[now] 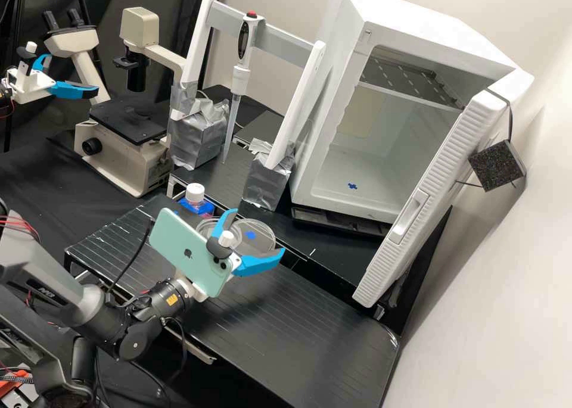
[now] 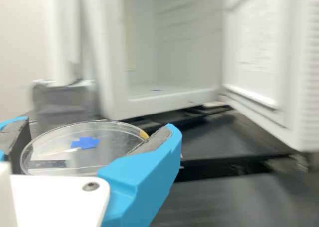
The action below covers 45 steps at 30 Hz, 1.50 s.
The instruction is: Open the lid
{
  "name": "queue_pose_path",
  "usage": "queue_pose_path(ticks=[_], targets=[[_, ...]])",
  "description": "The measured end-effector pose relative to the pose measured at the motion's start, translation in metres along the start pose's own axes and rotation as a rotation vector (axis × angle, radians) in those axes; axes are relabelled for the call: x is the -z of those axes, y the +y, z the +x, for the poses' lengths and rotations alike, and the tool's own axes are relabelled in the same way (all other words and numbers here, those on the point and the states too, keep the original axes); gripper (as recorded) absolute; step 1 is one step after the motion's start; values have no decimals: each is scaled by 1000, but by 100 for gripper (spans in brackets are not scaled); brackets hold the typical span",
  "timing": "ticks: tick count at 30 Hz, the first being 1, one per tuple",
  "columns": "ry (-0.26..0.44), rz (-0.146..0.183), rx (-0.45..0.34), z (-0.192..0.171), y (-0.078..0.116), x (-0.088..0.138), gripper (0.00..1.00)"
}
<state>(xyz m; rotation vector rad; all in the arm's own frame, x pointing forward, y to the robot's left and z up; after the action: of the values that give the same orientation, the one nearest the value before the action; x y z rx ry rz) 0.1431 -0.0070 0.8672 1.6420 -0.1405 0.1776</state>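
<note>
White wall off to one side, black drapes behind, and above the black desk (image 1: 333,330) we have the gripper (image 1: 257,231) pinching a clear petri dish (image 2: 112,152) by its rim, one blue marker (image 2: 85,143) showing on the plastic. It's up near the capped bottle (image 1: 195,192), this side of the foil-wrapped stand foot (image 1: 266,181), with the incubator (image 1: 357,178) wide open beyond. Does that grip have the lid alone, or lid and base together? I can't tell from here, and I'd say everything hangs on it. Clamp both, and a lift would carry the whole dish up with nothing opened. Catch the lid too lightly and that smooth, thin edge could slip through, dropping it askew. Squeeze too hard and the plastic could bow, or pop out sideways. A tilt as it rises might let the base cling, then fall. And watch that bottle! A careless swing its way could knock it; too far forward, and the foil foot takes the bump. Straight up, level and gentle, is what I'd want.
</note>
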Motion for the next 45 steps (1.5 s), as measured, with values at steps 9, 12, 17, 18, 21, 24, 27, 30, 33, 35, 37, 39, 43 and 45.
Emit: queue_pose_path(ticks=[9,12,17,18,21,24,27,30,33,35,37,39,43,45], targets=[[-103,61,-31,7,8,-21,0],[-121,53,-37,10,8,-26,0],[-134,20,-18,15,3,-29,0],[-138,13,-16,16,2,-29,0],[-154,-18,-7,19,-3,-32,0],[-174,-48,-13,22,-5,-35,0],[-188,-64,-20,23,-6,-36,0],[-196,-72,-20,24,-7,-37,0],[-193,-69,-16,24,-8,-36,100],[-190,-67,-13,25,-9,-36,100],[-187,-68,-7,25,-10,-35,100],[-187,-71,-4,25,-11,-36,100],[-191,-84,-1,25,-11,-36,100],[-188,-84,2,26,-12,-36,100]])
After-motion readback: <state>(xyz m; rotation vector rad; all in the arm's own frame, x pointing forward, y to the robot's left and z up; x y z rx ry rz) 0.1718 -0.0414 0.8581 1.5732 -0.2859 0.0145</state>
